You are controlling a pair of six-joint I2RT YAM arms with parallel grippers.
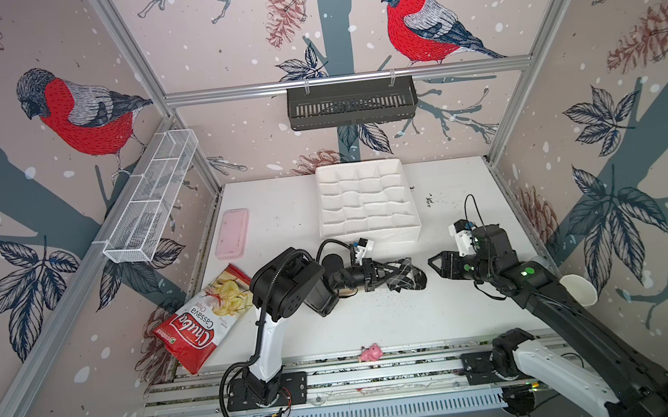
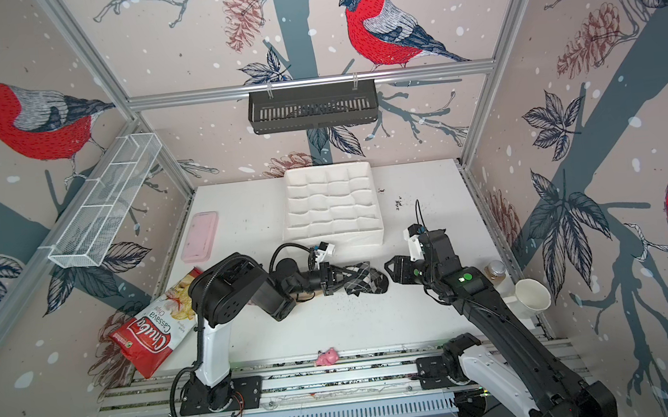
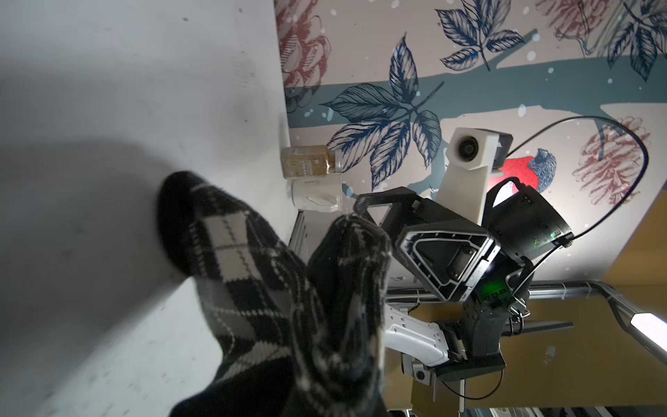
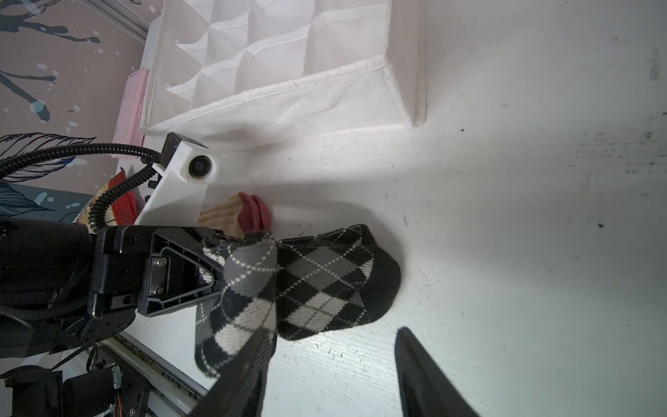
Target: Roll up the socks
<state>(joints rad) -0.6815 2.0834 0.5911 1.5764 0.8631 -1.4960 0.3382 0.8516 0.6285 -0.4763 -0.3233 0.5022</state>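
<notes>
Right wrist view: left gripper [image 4: 213, 265] clamped on argyle sock [image 4: 325, 281], folded end; right gripper [image 4: 335, 344] parted, empty, just beside sock. Risk: shallow pinch slips, fold unrolls.

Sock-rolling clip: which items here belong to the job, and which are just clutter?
Job: black-grey-white argyle fabric sock, pinched in left claw; tan sock with maroon toe; open right claw.
Clutter: red-and-white chips bag; flat pink case; white fabric divider box; pink toy pig; white cup.

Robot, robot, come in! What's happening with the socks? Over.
Left gripper shut on argyle sock. Right gripper open, just short of its toe. Tan sock alongside, mostly hidden. Nothing in between.
</notes>
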